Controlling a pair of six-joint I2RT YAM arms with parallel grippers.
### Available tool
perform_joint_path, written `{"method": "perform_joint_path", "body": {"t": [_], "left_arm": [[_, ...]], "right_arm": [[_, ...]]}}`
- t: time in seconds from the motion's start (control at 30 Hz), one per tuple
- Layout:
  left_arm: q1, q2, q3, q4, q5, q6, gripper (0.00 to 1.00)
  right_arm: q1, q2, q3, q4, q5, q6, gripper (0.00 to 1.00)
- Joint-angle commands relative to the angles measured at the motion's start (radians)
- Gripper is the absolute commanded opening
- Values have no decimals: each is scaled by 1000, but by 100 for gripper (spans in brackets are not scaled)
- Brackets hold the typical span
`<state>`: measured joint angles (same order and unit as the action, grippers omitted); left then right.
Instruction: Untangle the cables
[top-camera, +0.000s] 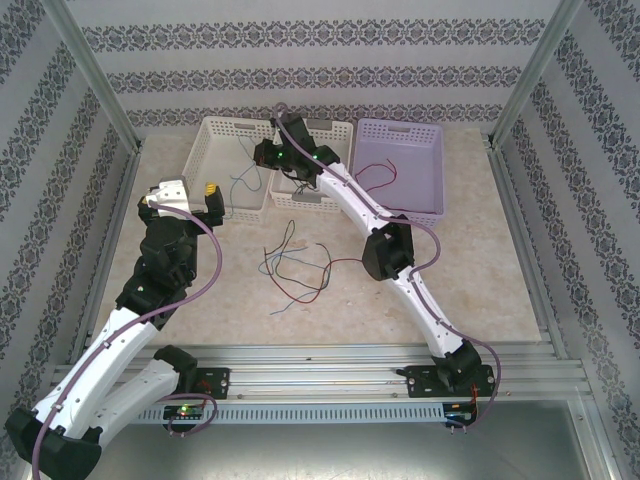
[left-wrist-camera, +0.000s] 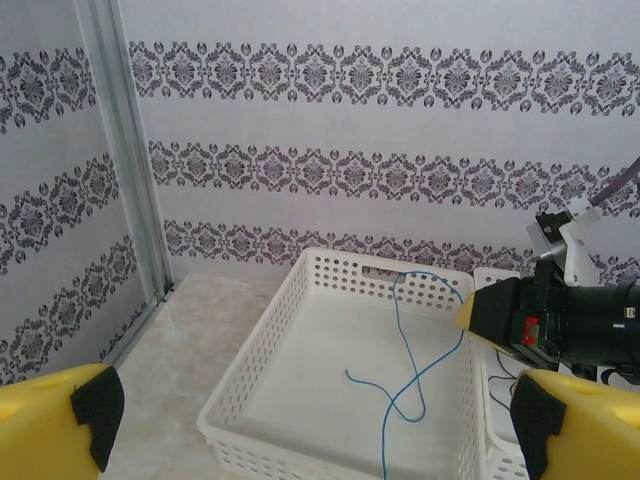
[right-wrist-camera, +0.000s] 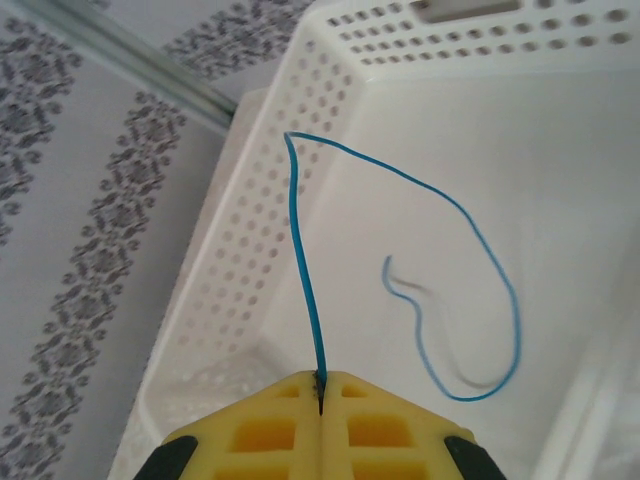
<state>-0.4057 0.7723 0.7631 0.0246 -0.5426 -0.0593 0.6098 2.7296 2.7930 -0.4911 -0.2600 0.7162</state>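
A loose tangle of red, blue and dark cables (top-camera: 295, 265) lies on the table between the arms. My right gripper (right-wrist-camera: 320, 385) is shut partway along a blue cable (right-wrist-camera: 470, 270). That cable rises from the yellow fingertips and loops down onto the floor of the left white basket (right-wrist-camera: 250, 250). From above, the right gripper (top-camera: 270, 155) hangs over that basket's right wall. My left gripper (top-camera: 183, 200) stands open beside the basket's near left corner, holding nothing. Its yellow fingers (left-wrist-camera: 60, 420) frame the basket (left-wrist-camera: 250, 370) and the blue cable (left-wrist-camera: 405, 340).
A second white basket (top-camera: 335, 135) sits under the right arm, with thin dark wire (left-wrist-camera: 500, 385) inside. A lilac basket (top-camera: 420, 200) at back right holds a red wire (top-camera: 375, 175). Metal frame posts (left-wrist-camera: 125, 170) and patterned walls close in the table.
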Motion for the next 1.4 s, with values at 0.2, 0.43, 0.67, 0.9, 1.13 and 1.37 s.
{"method": "perform_joint_path", "body": {"t": [0.2, 0.43, 0.67, 0.9, 1.13, 1.37], "left_arm": [[-7, 2, 11, 19, 18, 4, 100], [-7, 6, 13, 14, 21, 4, 100], [-7, 12, 14, 11, 22, 4, 100], [-7, 16, 10, 14, 18, 6, 100], [-8, 19, 7, 20, 4, 8, 100], [-8, 0, -2, 36, -22, 16, 100]], "right_arm": [[19, 27, 27, -146, 228, -55, 0], [45, 26, 33, -164, 239, -137, 19], [60, -24, 30, -187, 217, -188, 46], [104, -165, -120, -220, 164, -253, 55], [161, -420, -547, -46, 79, -268, 57], [208, -528, -858, 178, -52, -177, 57]]}}
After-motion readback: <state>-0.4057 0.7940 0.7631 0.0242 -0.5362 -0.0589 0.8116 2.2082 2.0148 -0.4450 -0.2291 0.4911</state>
